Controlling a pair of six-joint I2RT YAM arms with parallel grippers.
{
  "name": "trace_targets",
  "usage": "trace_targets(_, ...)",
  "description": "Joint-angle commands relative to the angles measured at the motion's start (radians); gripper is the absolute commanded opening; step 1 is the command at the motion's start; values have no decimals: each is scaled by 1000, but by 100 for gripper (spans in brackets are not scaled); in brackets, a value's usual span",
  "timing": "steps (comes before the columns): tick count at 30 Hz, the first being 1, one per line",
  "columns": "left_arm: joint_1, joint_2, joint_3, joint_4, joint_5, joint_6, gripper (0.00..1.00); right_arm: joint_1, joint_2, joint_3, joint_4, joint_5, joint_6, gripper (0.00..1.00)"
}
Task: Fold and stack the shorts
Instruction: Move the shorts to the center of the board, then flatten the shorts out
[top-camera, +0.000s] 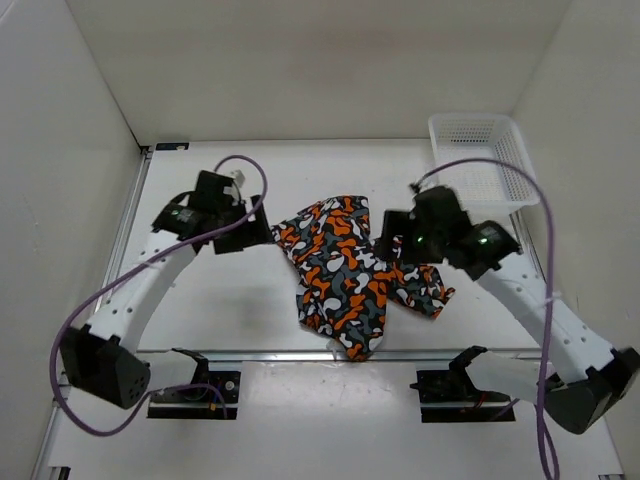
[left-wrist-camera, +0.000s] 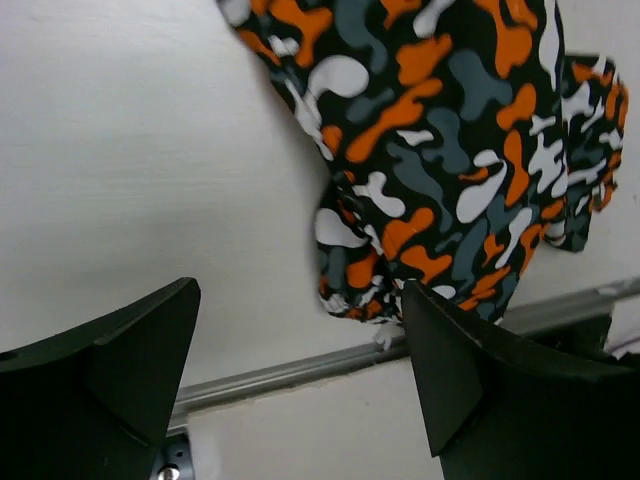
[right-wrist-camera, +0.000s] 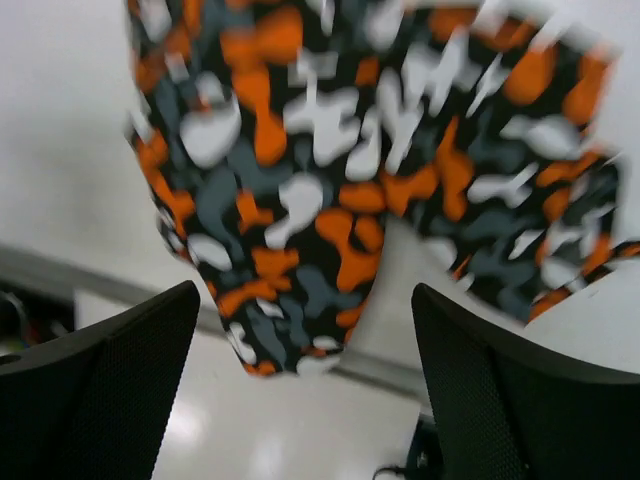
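The left gripper (left-wrist-camera: 300, 300) hung with its jaws spread wide and nothing between them. It sat just off the left edge of the shorts (top-camera: 345, 272), over a bare patch of the table (top-camera: 220, 300). The right gripper (right-wrist-camera: 305, 300) stood open as well, jaws apart and empty, above the right side of the fabric. Its wrist view was blurred, but the orange, white, grey and black print filled the space beyond the fingers. Neither gripper touched the cloth.

The shorts lay in a rumpled, unfolded heap in the middle of the table, between the two arms. One long lobe ran toward the near edge, its tip reaching the metal rail (top-camera: 300, 354). A smaller flap stuck out to the right beneath the right arm. A white mesh basket (top-camera: 476, 150) sat in the far right corner, well apart from the shorts.
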Motion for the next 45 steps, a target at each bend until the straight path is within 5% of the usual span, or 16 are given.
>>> trace_targets(1, -112, 78, -21, 112, 94, -45, 94, 194, 48, -201, 20, 10, 173, 92)
trace_targets(5, -151, 316, -9, 162, 84, -68, 97, 529, 145, -219, -10, 133, 324, 97)
trace_targets(13, -151, 587, 112, 218, 125, -77, 96, 755, 462, -114, -76, 242, 412, 94)
trace_targets(16, -151, 647, 166, 218, 104, -86, 75, 778, 538, -88, -124, 308, 465, 79)
trace_targets(18, -151, 661, 198, 218, 93, -95, 55, 778, 557, -88, -133, 340, 475, 54)
trace_targets(19, -151, 661, 207, 218, 93, -96, 30, 778, 558, -88, -147, 354, 490, 43)
trace_targets(20, -139, 670, 226, 218, 84, -96, 18, 778, 558, -88, -147, 380, 501, 24)
trace_targets(21, -139, 670, 236, 218, 84, -96, 10, 778, 558, -97, -158, 389, 501, 14)
trace_targets(23, -130, 681, 264, 218, 93, -96, 10, 769, 558, -97, -178, 415, 521, 0)
trace_targets(35, -9, 562, 390, 161, 94, -77, 10, 712, 427, -48, -350, 613, 515, 0)
trace_targets(41, 77, 493, 563, 139, 123, -77, 10, 564, 355, 11, -252, 676, 308, 0)
trace_targets(45, 140, 471, 716, 92, 137, -100, 10, 348, 346, 152, -131, 713, 51, 0)
